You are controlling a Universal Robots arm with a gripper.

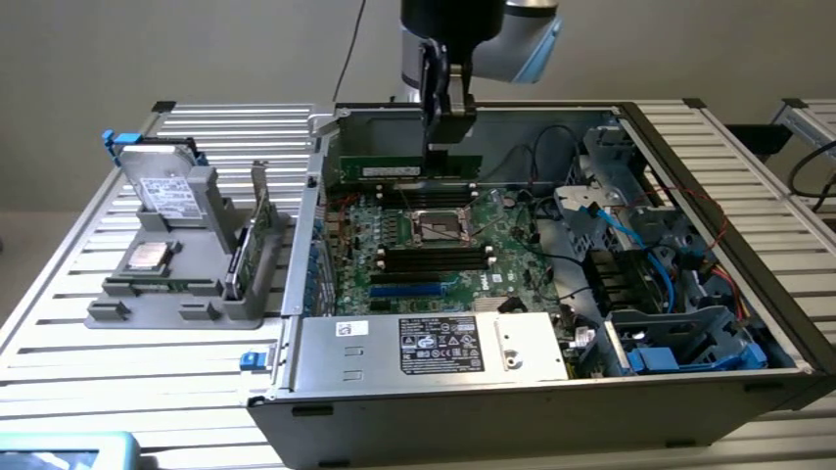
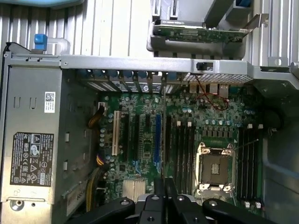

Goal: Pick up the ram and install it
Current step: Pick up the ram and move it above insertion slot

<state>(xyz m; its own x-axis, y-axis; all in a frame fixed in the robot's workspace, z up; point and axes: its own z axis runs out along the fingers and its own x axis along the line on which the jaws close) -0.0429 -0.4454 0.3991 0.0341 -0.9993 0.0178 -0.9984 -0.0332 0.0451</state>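
The ram (image 1: 392, 169) is a long, thin green stick with a white label. It hangs level above the motherboard (image 1: 392, 245), near the far wall of the open computer case (image 1: 523, 411). My gripper (image 1: 441, 145) comes straight down from above and is shut on the ram's top edge, near its end on the exterior view's right. In the wrist view the ram (image 2: 163, 140) appears edge-on as a thin dark line running out from my gripper (image 2: 164, 189). It lies over the board between the blue slot (image 2: 157, 140) and the black memory slots (image 2: 184, 149).
The processor socket (image 1: 438, 225) sits mid-board, with memory slots (image 1: 432, 259) just in front of it. The power supply (image 1: 432, 343) fills the case's near side. Cables and a drive cage (image 1: 679, 343) crowd the exterior view's right. A grey fixture (image 1: 170, 294) outside holds a green card (image 1: 249, 235) and a silver chip (image 1: 147, 257).
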